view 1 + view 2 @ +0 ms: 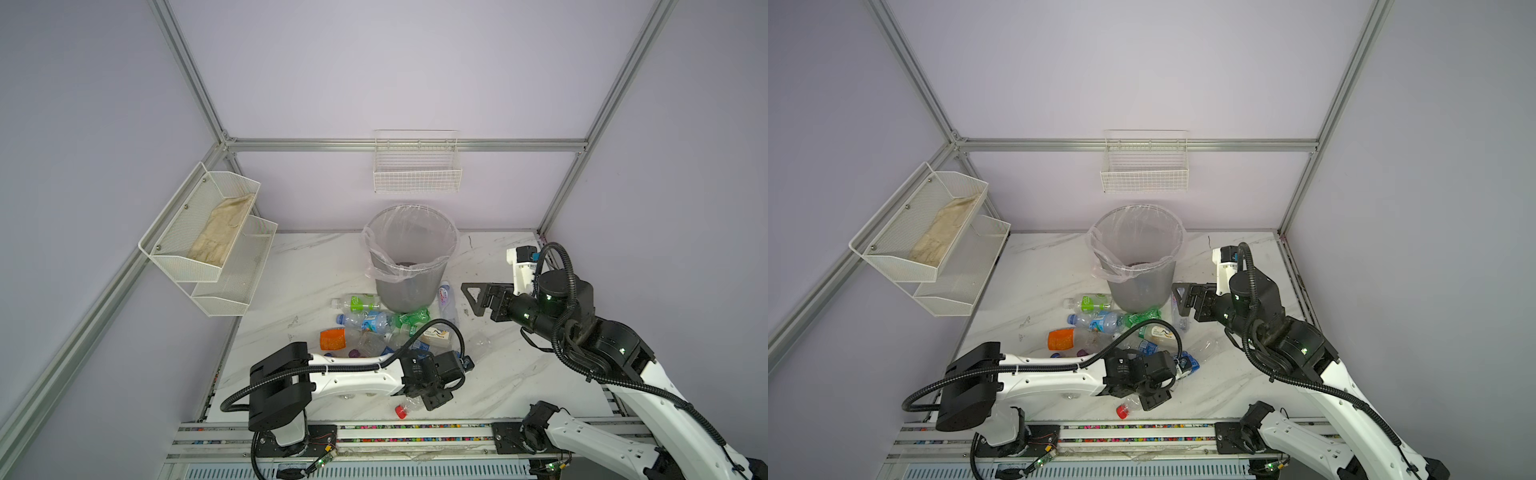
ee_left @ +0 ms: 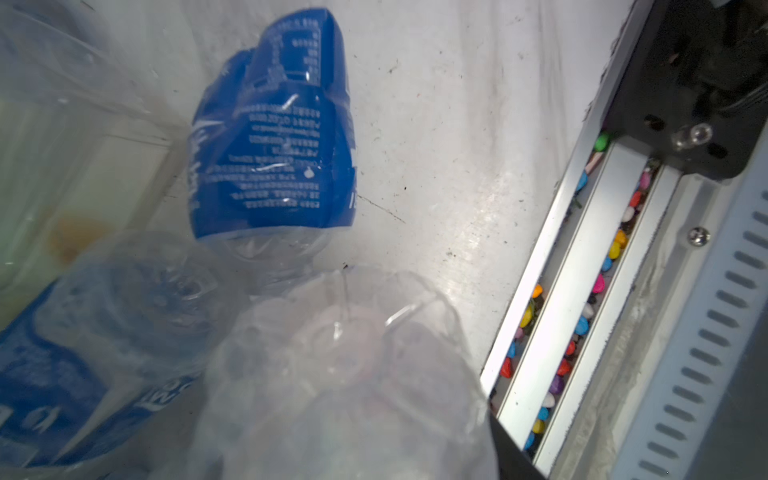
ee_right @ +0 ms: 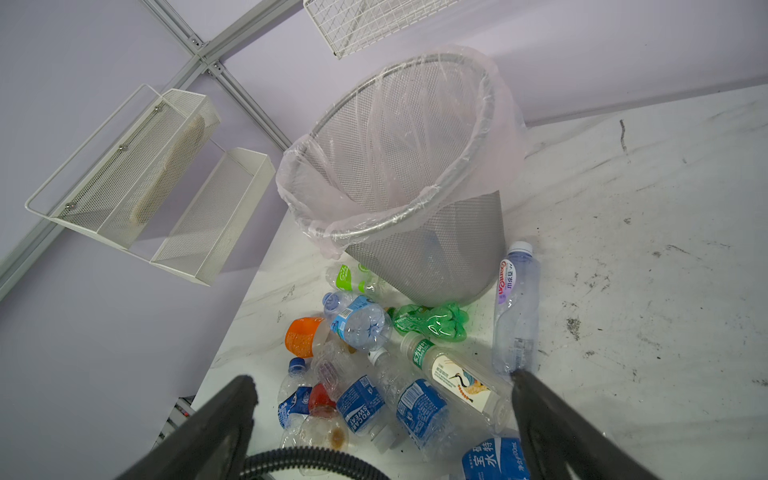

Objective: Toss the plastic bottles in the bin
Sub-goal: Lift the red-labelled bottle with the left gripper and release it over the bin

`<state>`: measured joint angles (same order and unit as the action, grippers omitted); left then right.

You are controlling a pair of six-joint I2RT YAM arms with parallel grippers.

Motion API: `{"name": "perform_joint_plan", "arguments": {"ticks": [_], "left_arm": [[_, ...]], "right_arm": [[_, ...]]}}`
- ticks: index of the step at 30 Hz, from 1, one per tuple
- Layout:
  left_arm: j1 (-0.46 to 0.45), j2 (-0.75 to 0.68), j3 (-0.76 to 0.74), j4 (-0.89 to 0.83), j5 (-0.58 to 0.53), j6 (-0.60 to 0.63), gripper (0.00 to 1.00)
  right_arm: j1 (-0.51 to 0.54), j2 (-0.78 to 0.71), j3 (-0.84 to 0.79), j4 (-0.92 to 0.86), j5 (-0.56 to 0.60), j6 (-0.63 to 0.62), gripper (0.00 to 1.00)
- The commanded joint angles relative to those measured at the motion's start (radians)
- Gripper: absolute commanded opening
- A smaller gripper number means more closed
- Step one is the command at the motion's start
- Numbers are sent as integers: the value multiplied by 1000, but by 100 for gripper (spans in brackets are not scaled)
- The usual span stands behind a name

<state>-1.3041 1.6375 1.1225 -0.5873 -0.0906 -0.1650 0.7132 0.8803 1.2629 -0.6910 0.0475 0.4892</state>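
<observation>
Several plastic bottles [image 1: 374,328] lie in a heap in front of the bin [image 1: 403,291], a grey mesh wastebasket with a clear liner, seen in both top views [image 1: 1138,286]. My left gripper [image 1: 428,399] reaches low over the table's front. It is closing on a clear bottle with a red cap [image 1: 401,411], whose base [image 2: 345,374] fills the left wrist view beside a blue-labelled bottle [image 2: 274,137]. My right gripper [image 1: 471,299] hangs open and empty, right of the bin. Its fingers [image 3: 232,415] frame the heap [image 3: 374,399].
White wire baskets hang on the left wall [image 1: 208,237], one holding a cloth, and on the back wall [image 1: 417,174]. A pale bottle [image 1: 444,297] lies against the bin's right side. A metal rail with coloured beads [image 1: 374,428] runs along the table's front edge.
</observation>
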Motion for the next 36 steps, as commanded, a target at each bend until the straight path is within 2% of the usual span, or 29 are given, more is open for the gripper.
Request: {"name": "perform_joint_plan", "arguments": {"ticks": [1,13,19,22,26,31,36], "left_arm": [[-11,-81,69,-26,-39,-10,53],[-12,-337,146,-99,-147,5,51],[4,-411,259,-144,-215,38,50],[49,-395,381,-201,-227,66,48],[162,-332,581,-263,-207,113,47],[290,-233,816,-294,-173,179,47],[382,-77,1045,-309,-152,221,47]], "right_arm": [[0,-19,9,4,36,21,97],[0,-43,-6,-18,110,67,97],[1,-55,-27,-21,115,90,97],[0,-56,-47,-19,107,104,97],[0,-72,-84,-16,92,125,97],[0,-108,-121,-18,77,142,97],[0,-124,-161,-18,52,147,97]]}}
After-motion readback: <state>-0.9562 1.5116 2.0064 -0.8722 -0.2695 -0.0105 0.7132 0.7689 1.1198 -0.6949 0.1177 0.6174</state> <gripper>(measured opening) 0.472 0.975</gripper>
